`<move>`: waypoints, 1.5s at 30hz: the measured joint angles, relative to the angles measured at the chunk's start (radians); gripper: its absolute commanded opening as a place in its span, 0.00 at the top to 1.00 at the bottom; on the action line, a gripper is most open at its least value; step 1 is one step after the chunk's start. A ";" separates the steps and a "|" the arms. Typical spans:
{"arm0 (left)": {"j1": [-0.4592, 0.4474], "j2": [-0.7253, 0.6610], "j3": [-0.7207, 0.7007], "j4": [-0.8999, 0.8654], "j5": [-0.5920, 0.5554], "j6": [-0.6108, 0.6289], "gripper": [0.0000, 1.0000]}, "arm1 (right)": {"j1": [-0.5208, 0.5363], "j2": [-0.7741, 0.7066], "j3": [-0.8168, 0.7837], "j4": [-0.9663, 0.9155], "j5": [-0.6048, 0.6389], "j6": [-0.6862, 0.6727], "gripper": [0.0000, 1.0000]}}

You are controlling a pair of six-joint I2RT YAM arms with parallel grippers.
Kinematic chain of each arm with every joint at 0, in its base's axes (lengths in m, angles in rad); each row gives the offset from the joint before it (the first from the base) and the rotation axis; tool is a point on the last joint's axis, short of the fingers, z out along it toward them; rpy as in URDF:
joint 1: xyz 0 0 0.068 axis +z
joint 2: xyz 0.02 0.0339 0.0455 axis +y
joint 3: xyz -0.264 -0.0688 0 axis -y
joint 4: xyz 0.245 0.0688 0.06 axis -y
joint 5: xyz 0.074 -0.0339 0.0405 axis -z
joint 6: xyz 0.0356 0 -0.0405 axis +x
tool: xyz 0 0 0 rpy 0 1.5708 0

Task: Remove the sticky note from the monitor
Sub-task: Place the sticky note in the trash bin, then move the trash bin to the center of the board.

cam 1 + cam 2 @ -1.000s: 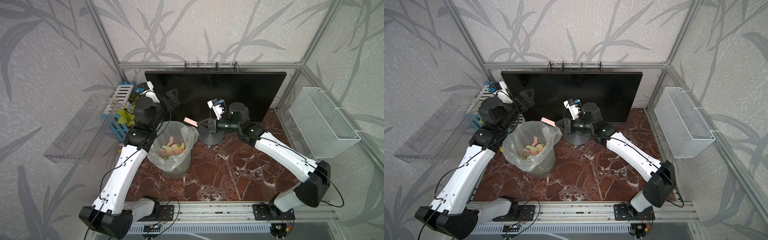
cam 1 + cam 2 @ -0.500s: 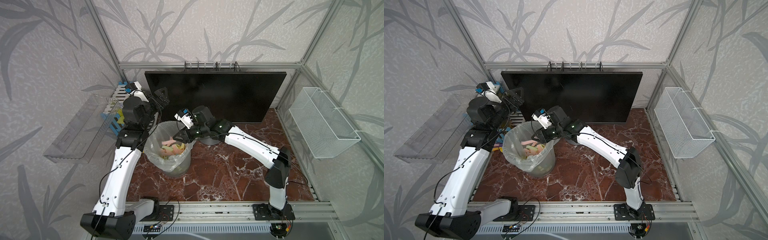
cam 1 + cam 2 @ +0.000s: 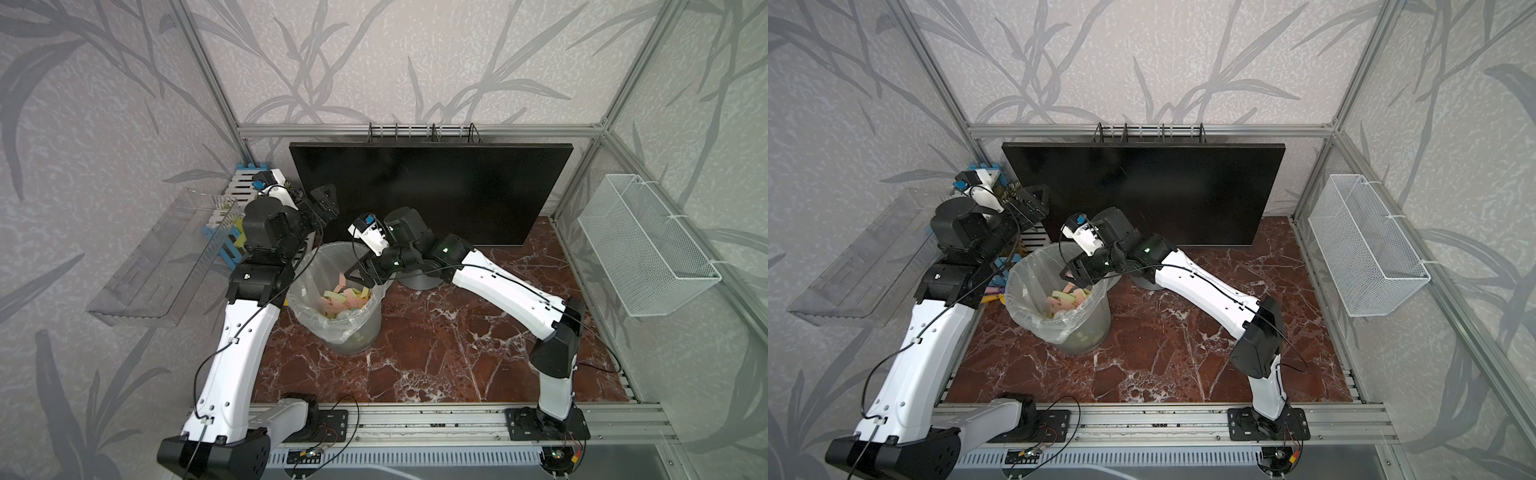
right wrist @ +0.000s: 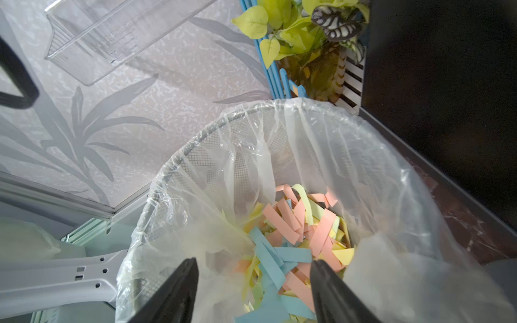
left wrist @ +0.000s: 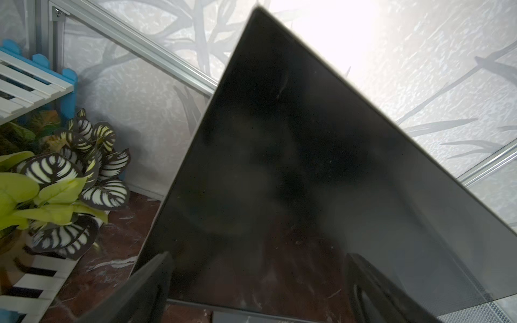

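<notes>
Release | right gripper (image 4: 253, 261): jaws parted, nothing between them, over bin (image 4: 179, 159) | change: a second ago shut on pink sticky note; note now gone, presumably among paper strips (image 4: 282, 221) | monitor (image 3: 432, 191): one o'clock of bin, screen bare | left gripper (image 5: 257, 260): wide open, empty, twelve o'clock of bin | task: apparently complete

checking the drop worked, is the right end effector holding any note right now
No, the right end effector stands open with nothing between its jaws, above the coloured notes in the lined bin.
</notes>
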State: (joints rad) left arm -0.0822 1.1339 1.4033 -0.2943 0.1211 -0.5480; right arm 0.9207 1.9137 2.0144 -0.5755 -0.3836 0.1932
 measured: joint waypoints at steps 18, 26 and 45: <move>0.000 -0.042 0.000 -0.096 -0.041 0.070 0.00 | -0.094 0.259 0.506 -0.420 0.224 -0.072 0.25; 0.000 -0.053 -0.019 -0.095 -0.041 0.074 0.00 | -0.085 0.433 0.687 -0.578 0.193 -0.083 0.51; 0.000 -0.053 -0.031 -0.094 -0.040 0.075 0.00 | -0.100 0.343 0.636 -0.682 0.303 -0.095 1.00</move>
State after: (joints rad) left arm -0.0818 1.0809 1.3724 -0.3885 0.0814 -0.4732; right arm 0.8204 2.2570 2.6503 -1.2572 -0.0811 0.0978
